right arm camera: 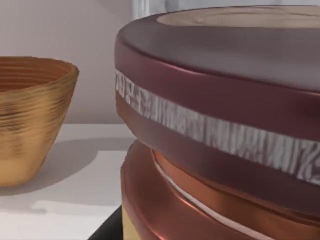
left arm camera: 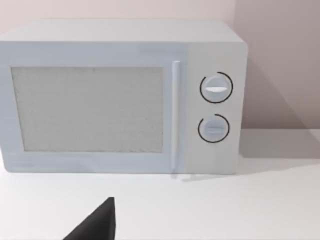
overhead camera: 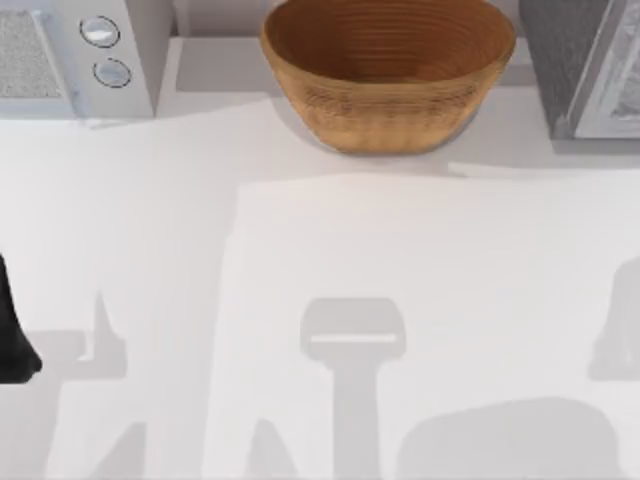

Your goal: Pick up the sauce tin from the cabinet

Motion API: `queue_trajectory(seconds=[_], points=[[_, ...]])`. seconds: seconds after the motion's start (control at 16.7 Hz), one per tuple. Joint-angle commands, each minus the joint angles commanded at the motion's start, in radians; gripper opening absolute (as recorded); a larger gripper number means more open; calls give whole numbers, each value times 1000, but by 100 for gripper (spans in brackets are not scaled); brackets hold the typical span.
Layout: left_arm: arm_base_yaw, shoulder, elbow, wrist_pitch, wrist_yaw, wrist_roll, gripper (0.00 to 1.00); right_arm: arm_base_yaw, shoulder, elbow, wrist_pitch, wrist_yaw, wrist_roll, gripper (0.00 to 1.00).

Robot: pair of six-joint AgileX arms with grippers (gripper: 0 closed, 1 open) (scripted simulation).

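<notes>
As seen from the right wrist: the sauce tin [right arm camera: 215,125] is pressed up close to the camera, maroon lid with a tan emblem on top, a pale patterned band below it, a coppery body under that.
Right gripper [right arm camera: 107,229]: a dark sliver is seen just beside the tin's lower edge; whether the tin is held, or how wide the grip stands, cannot be told.
Tin, hidden parts: its far side and base are cut off; what it rests on cannot be made out.
Left gripper [left arm camera: 95,225]: one dark tip is seen low over the bare table [overhead camera: 300,240], facing the white appliance [left arm camera: 125,95]; its opening cannot be told.
Left arm [overhead camera: 10,335]: a dark shape is cut by the top view's left edge.
Open room: the middle of the table is crossed by grey shadows.
Basket [overhead camera: 388,75]: it is set at the far edge, centre, and is seen beyond the tin in the right wrist view, well apart from it.
Cabinet [overhead camera: 585,70]: it is placed at the far right corner, grey speckled side and pale door frame, cut off by the edge.
Appliance, far left corner: its two round knobs face forward in the top view.
</notes>
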Motion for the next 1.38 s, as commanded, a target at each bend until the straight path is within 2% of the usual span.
queue_trajectory(seconds=[0.3,1.38], points=[[0,0,0,0,0,0,100,74,146,26,110,17,2,0],[0,0,0,0,0,0,100,473,958,199,758,128,-1,0]])
